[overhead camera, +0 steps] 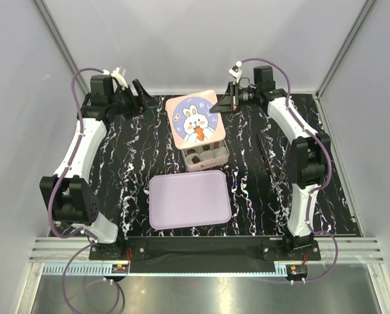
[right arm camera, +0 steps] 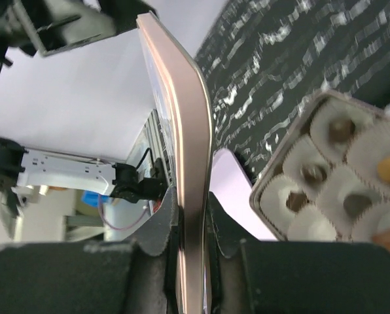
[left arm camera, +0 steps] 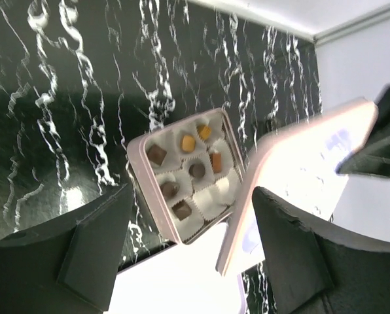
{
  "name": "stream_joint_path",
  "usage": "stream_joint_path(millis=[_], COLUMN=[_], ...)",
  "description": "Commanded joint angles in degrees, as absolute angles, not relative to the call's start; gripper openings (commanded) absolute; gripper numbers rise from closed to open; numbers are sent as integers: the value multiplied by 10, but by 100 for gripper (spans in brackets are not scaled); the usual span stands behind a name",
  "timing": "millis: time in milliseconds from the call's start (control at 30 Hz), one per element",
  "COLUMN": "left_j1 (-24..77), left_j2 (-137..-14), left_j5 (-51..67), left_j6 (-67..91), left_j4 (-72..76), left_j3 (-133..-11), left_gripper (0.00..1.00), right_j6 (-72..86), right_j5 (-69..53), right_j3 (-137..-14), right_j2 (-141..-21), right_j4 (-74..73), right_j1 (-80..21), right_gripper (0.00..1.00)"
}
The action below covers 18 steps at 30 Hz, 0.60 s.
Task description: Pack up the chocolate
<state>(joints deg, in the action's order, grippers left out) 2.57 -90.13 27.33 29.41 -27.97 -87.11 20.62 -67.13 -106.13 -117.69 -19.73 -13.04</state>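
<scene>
Several bite-sized pieces of chocolate (left arm camera: 196, 170) sit in a square pink tin (left arm camera: 137, 171) that stands on the black, white-veined table (overhead camera: 116, 170), roughly midway between the two arms. The tin is lined with white fluted paper cups (left arm camera: 209, 200) in a three-by-three grid. The left wrist view shows dark brown pieces along the wall nearest that camera's left and one in the middle cup. Two orange ones and a tan-brown one sit toward the far side. The two cups at the corner closest to the lid look pale and unfilled, though the blur makes this uncertain.

The tin is open. Its lid (overhead camera: 195, 123), pink with a cartoon rabbit holding a carrot on a lilac circle, is lifted and tilted. From above it covers the far part of the tin and leaves only the near and middle rows of cups showing. Whether its lower edge touches the tin I cannot tell.

The right gripper (right arm camera: 190, 226) pinches the lid's far right edge, its fingers narrow and pressed on either face of the rim. The left gripper (overhead camera: 137, 98) hangs over the far left of the table, apart from the lid, with its fingers spread wide and nothing between them.

Just in front of the tin, nearer the arm bases, a lilac rectangular tray (overhead camera: 188, 199) lies flat on the table.
</scene>
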Motion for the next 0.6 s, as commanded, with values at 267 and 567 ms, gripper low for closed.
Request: stream_joint_path(millis=[267, 567], left_j1=[69, 83], left_j2=[-977, -1034], left_j5=[354, 360], left_j6=[303, 316], left_j4=[-164, -134], left_j3=[-818, -810], left_gripper=[79, 79], right_j6=[134, 102], right_j5=[-651, -667], right_j3=[-1212, -1279], right_j2=[-1307, -1389], right_j4=[-451, -515], right_j1=[-101, -95], right_gripper=[0, 0])
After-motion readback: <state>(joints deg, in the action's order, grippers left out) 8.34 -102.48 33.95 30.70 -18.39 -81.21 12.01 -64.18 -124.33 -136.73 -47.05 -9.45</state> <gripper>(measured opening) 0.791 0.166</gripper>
